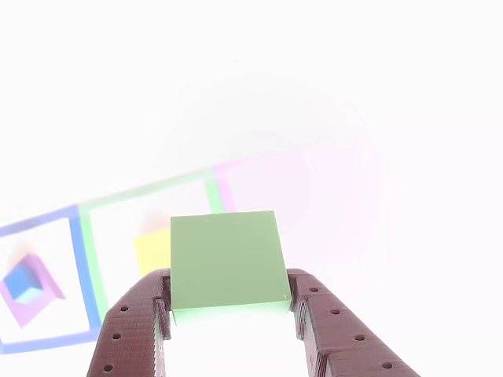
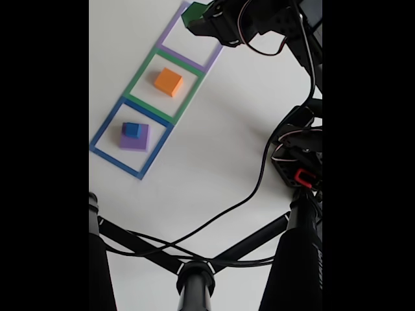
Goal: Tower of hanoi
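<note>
My gripper [image 1: 229,284] is shut on a green foam block [image 1: 228,255], held by its two sides between the dark red fingers [image 1: 145,314]. In the fixed view the gripper [image 2: 202,18] carries the green block [image 2: 192,11] above the top corner of the purple outline [image 2: 170,29]. The orange block [image 2: 168,81] lies inside the green outline [image 2: 138,79]; in the other view the orange block [image 1: 151,251] looks washed-out yellow and is partly hidden behind the green block. The small blue cube [image 2: 131,129] sits on the purple slab [image 2: 135,140] inside the blue outline [image 2: 104,137]; the other view shows the blue cube [image 1: 23,284] at far left.
The arm's base [image 2: 299,165] with its cables stands at the right of the fixed view. A black cable [image 2: 240,204] runs across the white table. Black tripod legs [image 2: 194,275] cross the bottom. The other view is strongly overexposed.
</note>
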